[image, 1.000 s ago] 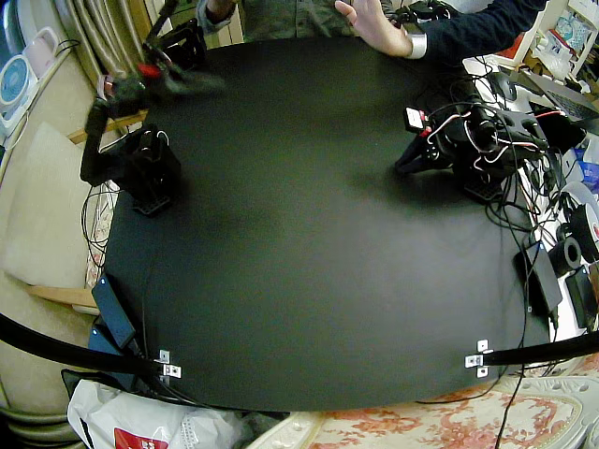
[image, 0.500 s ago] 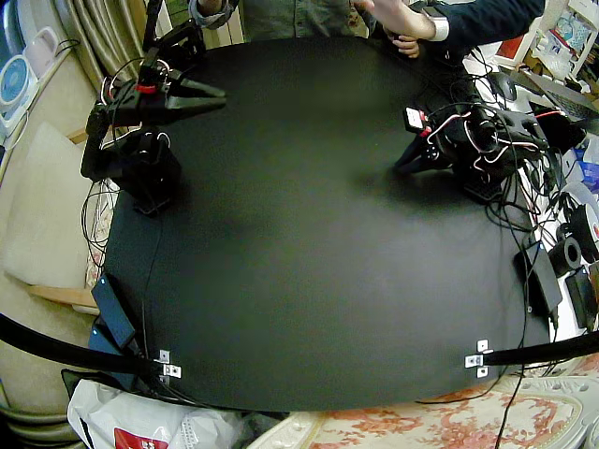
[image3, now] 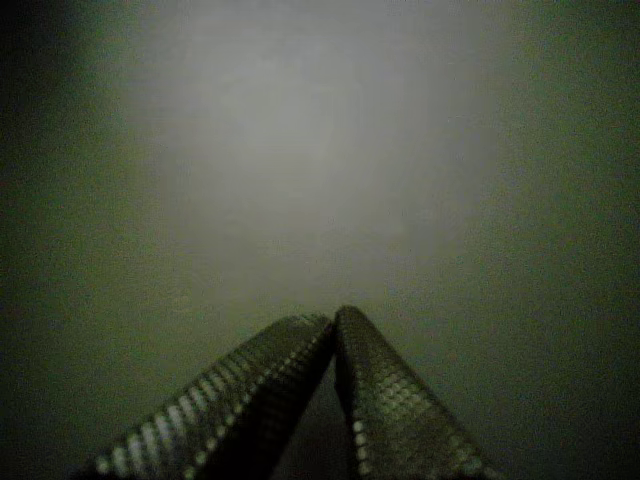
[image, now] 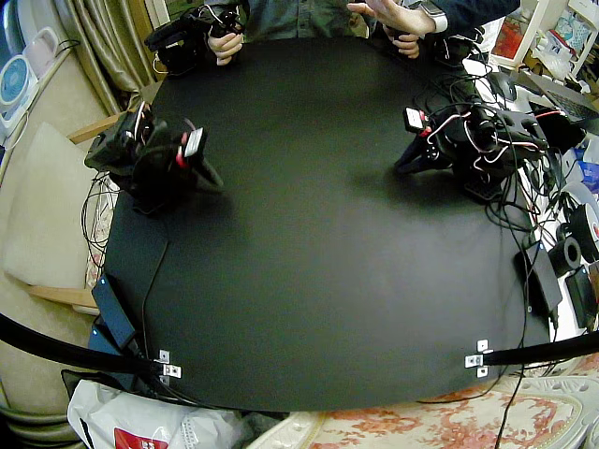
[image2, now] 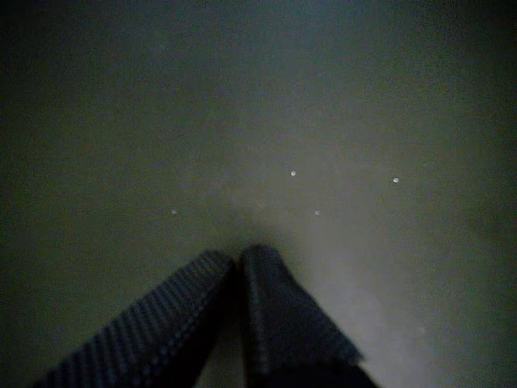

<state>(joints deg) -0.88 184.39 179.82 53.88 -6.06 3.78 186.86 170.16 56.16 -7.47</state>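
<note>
arms folded on a black tabletop [image: 309,243], as i see them from my remote desk. right arm [image: 150,154] sits at the tabletop's 9 o'clock edge, hunched over its base. right gripper [image: 211,179] dips toward 4 o'clock, its tip on or just above the tabletop; i cannot tell which. left arm [image: 477,140] sits at 3 o'clock among loose cables [image: 524,201]. left gripper [image: 404,165] slopes toward 8 o'clock, tip low over the tabletop.

in a wrist view a gripper [image2: 240,255] shows its textured fingers [image2: 186,299] pressed together with nothing between them; pale specks [image2: 292,173] dot the tabletop toward 1 o'clock. in a wrist view a gripper [image3: 333,322] likewise has its jaws closed on nothing, with bare tabletop ahead.

the tabletop is the only thing near either tip. i judge it rigid and heavy, with a matte face that should not slip. it lies flat and offers no grip in the middle, so the place to pinch it would be a free edge, such as the rim at 6 o'clock.

hands [image: 393,17] of a person show past the 12 o'clock edge. white brackets [image: 167,363] mark the corners at 7 and 5 o'clock.
</note>
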